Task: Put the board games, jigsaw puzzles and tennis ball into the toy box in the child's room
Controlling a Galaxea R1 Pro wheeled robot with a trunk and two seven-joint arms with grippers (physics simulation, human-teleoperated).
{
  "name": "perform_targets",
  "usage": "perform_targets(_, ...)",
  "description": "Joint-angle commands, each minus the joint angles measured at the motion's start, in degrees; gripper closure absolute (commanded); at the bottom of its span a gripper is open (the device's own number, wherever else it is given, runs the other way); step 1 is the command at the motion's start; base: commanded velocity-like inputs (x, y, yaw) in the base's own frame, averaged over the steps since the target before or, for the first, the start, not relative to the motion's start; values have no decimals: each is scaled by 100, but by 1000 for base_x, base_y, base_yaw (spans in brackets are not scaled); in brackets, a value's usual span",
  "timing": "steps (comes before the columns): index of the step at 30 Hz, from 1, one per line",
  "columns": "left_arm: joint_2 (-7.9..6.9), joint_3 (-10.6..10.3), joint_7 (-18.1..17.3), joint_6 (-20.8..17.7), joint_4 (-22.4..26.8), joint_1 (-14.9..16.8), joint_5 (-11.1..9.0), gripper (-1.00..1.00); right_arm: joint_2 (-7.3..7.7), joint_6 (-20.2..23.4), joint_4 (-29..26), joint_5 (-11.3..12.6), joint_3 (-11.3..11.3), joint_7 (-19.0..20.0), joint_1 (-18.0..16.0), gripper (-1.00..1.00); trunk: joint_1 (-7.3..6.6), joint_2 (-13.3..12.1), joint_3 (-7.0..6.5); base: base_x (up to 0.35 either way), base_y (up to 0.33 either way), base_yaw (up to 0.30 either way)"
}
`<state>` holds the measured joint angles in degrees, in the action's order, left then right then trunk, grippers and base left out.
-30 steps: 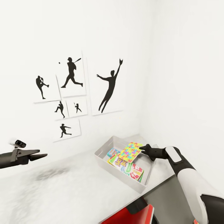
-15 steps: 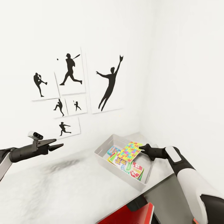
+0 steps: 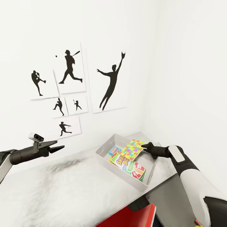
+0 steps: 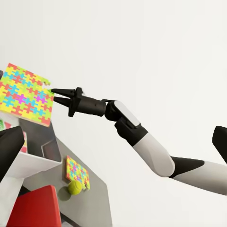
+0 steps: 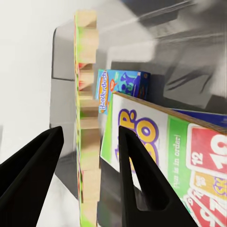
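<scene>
The right pincer [image 3: 144, 147] holds one jigsaw puzzle [image 3: 133, 149] by its edge, flat and slightly tilted, in the air over the toy box [image 3: 105, 159]. In the right wrist view the sheet [image 5: 85, 123] stands edge-on between the two black fingers [image 5: 137, 175], though whether they press on it is hard to tell there; the left wrist view shows the tips [image 4: 53, 93] parted at the sheet's edge [image 4: 26, 94]. Inside the box lie board games: a yellow, red and green one [image 3: 127, 165] on top, and a blue one [image 3: 114, 150] behind it toward the wall. The box sits on the light grey bench [image 3: 63, 189] near the room's corner. The left pincer [image 3: 60, 147] hangs above the bench well apart from the box, its jaws wide open and holding nothing. In the left wrist view a second jigsaw puzzle [image 4: 77, 172] lies on the dark corner section of the bench with the tennis ball [image 4: 74, 187] just beside it. A red chair [image 3: 132, 217] stands at the bench's near edge, and black athlete pictures [image 3: 110, 82] hang on the wall
</scene>
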<state>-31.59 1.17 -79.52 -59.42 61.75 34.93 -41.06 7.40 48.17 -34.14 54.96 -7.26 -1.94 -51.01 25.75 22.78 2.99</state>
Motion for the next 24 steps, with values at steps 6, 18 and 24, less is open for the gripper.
perform_targets(6,-27,-3,-11,-58,-2,5,-16,-100,-4,28,-5,23,-14,-28,-6,100,4,14,70,0,0,0)
perform_targets(18,-36,-3,-20,-58,-5,5,-17,-100,-2,26,3,-2,8,-35,-6,100,4,14,183,0,0,0)
perform_targets(24,-40,-6,-20,-58,-5,5,-16,-100,-24,21,4,-14,31,-28,-6,100,4,14,240,0,0,0)
